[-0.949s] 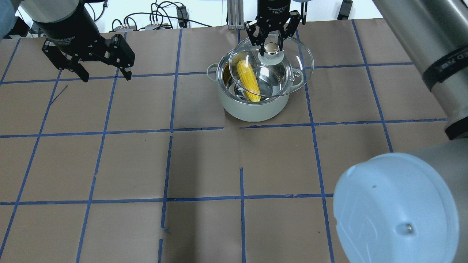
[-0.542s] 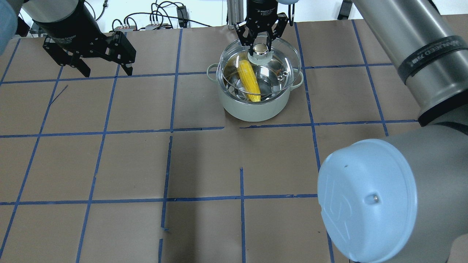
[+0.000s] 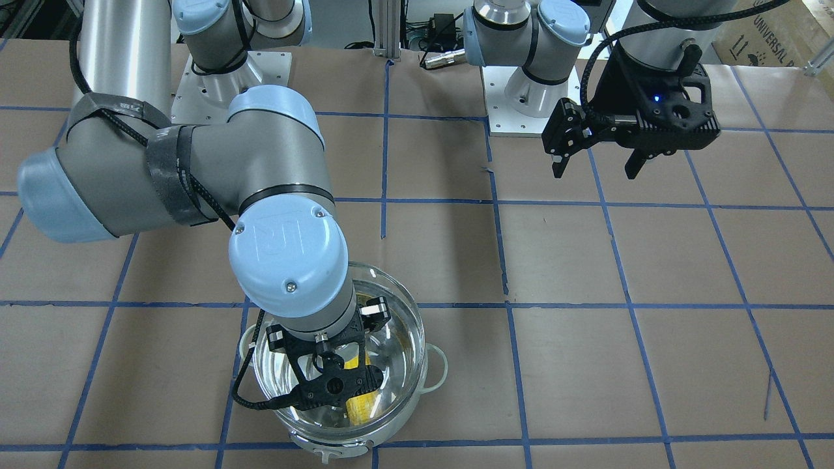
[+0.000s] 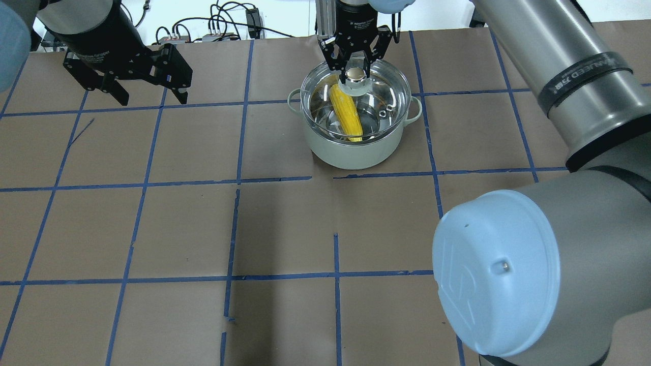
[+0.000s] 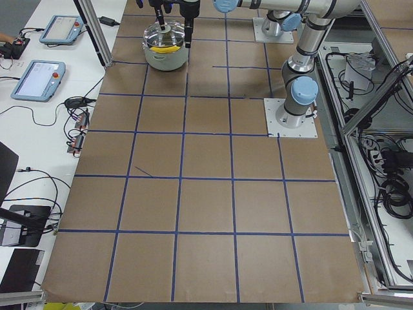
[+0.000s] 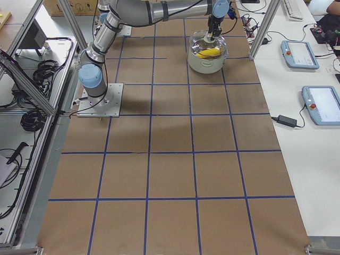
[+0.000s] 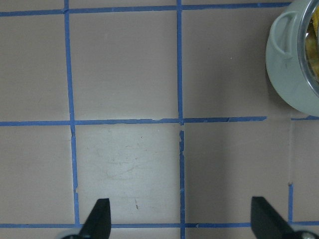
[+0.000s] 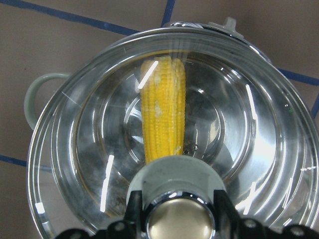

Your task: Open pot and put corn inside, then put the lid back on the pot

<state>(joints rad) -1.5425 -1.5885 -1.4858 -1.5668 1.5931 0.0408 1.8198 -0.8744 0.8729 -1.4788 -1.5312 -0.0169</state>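
The pale grey-green pot (image 4: pixel 353 152) stands at the table's far middle. The yellow corn (image 4: pixel 346 114) lies inside it, seen through the glass in the right wrist view (image 8: pixel 163 114). My right gripper (image 4: pixel 356 71) is shut on the gold knob (image 8: pixel 177 221) of the clear glass lid (image 4: pixel 391 91). The lid (image 8: pixel 239 124) sits centred over the pot's mouth, rim on rim as far as I can tell. My left gripper (image 4: pixel 150 95) hangs open and empty far to the pot's left, above the table (image 7: pixel 182 219).
The brown table (image 4: pixel 285 229) carries a blue tape grid. Cables and boxes (image 4: pixel 213 30) lie beyond its far edge. My right arm's elbow (image 4: pixel 503 274) looms over the near right. The pot's left loop handle (image 7: pixel 286 30) shows in the left wrist view.
My right gripper has carried the lid leftwards and down, from hanging offset to the pot's right to centred over its mouth. The left gripper has barely moved.
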